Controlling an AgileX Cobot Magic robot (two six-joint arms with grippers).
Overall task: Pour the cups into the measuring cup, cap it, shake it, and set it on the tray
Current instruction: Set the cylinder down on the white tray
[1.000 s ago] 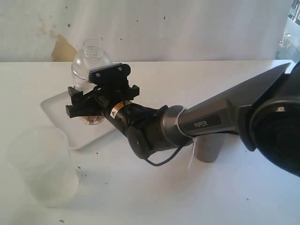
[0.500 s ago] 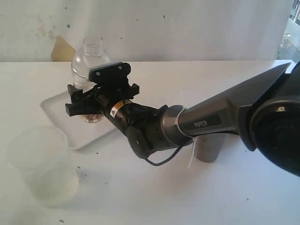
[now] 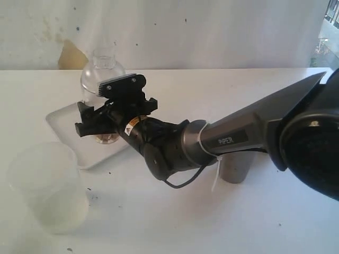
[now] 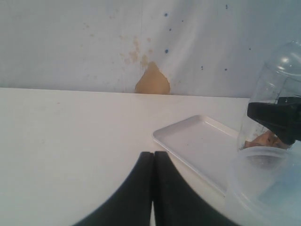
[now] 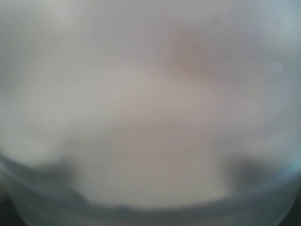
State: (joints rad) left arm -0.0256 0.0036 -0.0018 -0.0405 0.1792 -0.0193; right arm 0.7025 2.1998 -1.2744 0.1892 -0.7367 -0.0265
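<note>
Both jaws of the right gripper stand wide around the measuring cup, one on each side of its clear wall, and they look pressed against it. The right wrist view is only a pale blur, so that contact is a judgement. The cup stands upright over the tray with its base still being lowered onto it, brown contents at the bottom and the dome cap on top.

If the jaws open unevenly or pull back at a slant, a finger could drag the tall cup and tip it. If the base lands on the tray's raised rim, which I cannot tell, it could rock once freed. A loosely seated cap would then spill the contents.

Further out, the withdrawing arm could knock the cloudy plastic cup or the steel tumbler beside it. The left gripper, fingers pressed together and empty, waits clear of the tray.
</note>
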